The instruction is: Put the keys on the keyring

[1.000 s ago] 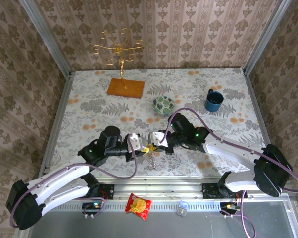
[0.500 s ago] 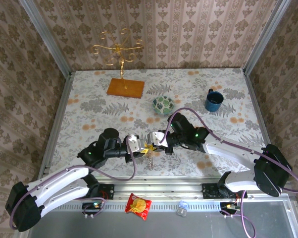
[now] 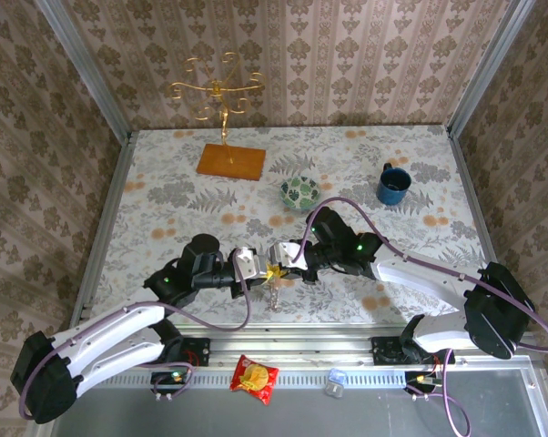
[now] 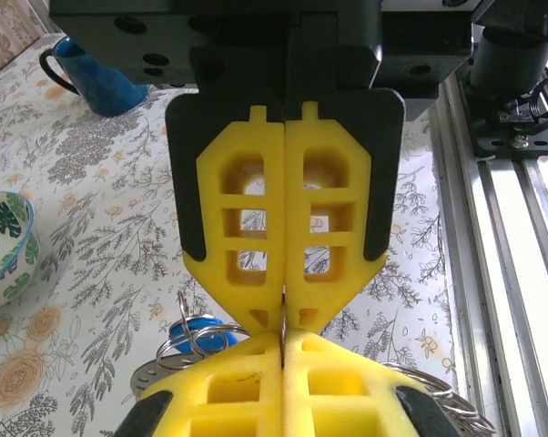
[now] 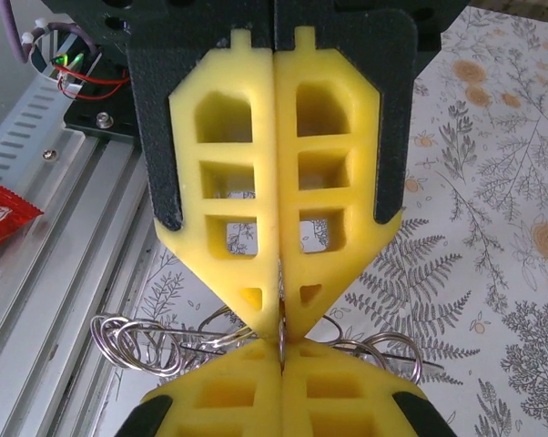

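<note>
Two end effectors met tip to tip over the near middle of the tabletop, a flat surface covered in a grey fern and orange flower print. The left end effector had its yellow, lattice-cut plastic fingers pressed flat together, and the right end effector was closed the same way. A thin sliver of bright metal sat in the seam where the four pointed tips came together, so both appeared clamped on the keyring, a cluster of thin, shiny wire loops that spread out to either side beneath the tips. In the left wrist view, the loops curved out on the right, while the blue key, with its smooth rounded plastic head, hung among the loops on the left, just beside the fingertips. Seen from above, the metal bundle dangled just below the joined tips.

Farther back stood a small round bowl with a green leaf pattern, and a glossy blue mug sat to its right. A crinkled red-and-yellow packet lay on the ribbed metal rail at the near edge.
</note>
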`<action>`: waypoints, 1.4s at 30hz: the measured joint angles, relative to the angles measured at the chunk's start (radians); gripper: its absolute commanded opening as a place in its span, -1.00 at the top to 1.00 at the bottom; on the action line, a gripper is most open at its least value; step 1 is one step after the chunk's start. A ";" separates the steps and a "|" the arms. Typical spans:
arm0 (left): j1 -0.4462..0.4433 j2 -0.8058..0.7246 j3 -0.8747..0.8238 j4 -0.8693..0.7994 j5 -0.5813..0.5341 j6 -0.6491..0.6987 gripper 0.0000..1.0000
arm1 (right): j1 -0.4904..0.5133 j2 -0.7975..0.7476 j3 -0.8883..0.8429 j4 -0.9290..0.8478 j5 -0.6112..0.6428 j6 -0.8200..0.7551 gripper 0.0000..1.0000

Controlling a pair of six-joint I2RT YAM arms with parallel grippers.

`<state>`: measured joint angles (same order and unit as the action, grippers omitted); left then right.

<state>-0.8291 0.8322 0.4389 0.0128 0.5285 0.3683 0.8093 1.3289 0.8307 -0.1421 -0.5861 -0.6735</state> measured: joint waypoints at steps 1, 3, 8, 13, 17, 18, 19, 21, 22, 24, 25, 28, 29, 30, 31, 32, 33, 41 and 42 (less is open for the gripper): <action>0.000 0.000 0.000 0.000 -0.001 0.000 1.00 | 0.000 0.000 0.000 0.000 0.002 0.000 0.76; 0.000 -0.001 0.000 -0.001 -0.001 0.000 1.00 | -0.002 0.000 -0.002 0.003 0.003 0.003 0.62; 0.000 -0.007 0.000 -0.011 -0.005 0.000 1.00 | -0.008 0.000 -0.006 0.012 0.013 0.008 0.59; 0.000 -0.010 0.000 -0.013 -0.008 0.000 1.00 | -0.008 -0.002 -0.013 0.010 0.028 0.008 0.62; 0.000 -0.010 0.000 -0.013 -0.011 0.000 1.00 | -0.008 -0.002 -0.014 0.004 0.032 0.007 0.82; 0.000 -0.010 0.000 -0.013 -0.013 0.000 1.00 | -0.008 -0.002 -0.014 0.003 0.032 0.008 0.90; 0.001 -0.010 0.000 -0.013 -0.014 0.000 1.00 | -0.008 -0.002 -0.014 0.003 0.032 0.009 0.97; 0.001 -0.010 0.000 -0.013 -0.017 0.000 1.00 | -0.008 -0.002 -0.014 0.003 0.032 0.006 1.00; 0.001 -0.010 0.000 -0.013 -0.019 0.000 0.94 | -0.008 -0.002 -0.014 0.003 0.032 0.007 1.00; 0.000 -0.010 0.000 -0.013 -0.024 0.000 0.80 | -0.008 -0.002 -0.014 0.003 0.031 0.008 1.00; 0.000 -0.010 0.000 -0.012 -0.025 0.000 0.76 | -0.008 -0.002 -0.014 0.004 0.031 0.008 1.00; 0.000 -0.010 0.000 -0.012 -0.031 0.002 0.69 | -0.008 -0.002 -0.014 0.005 0.028 0.008 1.00; 0.000 -0.009 0.000 -0.012 -0.031 0.002 0.69 | -0.008 -0.002 -0.014 0.005 0.028 0.009 1.00; 0.000 -0.008 0.000 -0.012 -0.031 0.002 0.68 | -0.008 -0.002 -0.014 0.006 0.025 0.012 1.00; 0.000 -0.008 0.000 -0.012 -0.031 0.002 0.68 | -0.008 -0.002 -0.014 0.007 0.025 0.016 1.00; 0.000 -0.006 0.000 -0.012 -0.031 0.002 0.68 | -0.008 -0.002 -0.014 0.009 0.025 0.016 1.00; 0.000 -0.006 0.000 -0.012 -0.031 0.002 0.68 | -0.008 -0.002 -0.014 0.010 0.024 0.017 1.00; 0.000 0.002 0.000 -0.010 -0.031 0.002 0.72 | -0.008 -0.002 -0.014 0.011 0.020 0.020 1.00; 0.000 0.004 0.000 -0.007 -0.031 0.003 0.74 | -0.008 -0.002 -0.014 0.011 0.018 0.020 1.00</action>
<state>-0.8288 0.8364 0.4389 0.0059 0.4976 0.3710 0.8009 1.3270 0.8169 -0.1307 -0.5678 -0.6537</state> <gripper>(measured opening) 0.142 0.053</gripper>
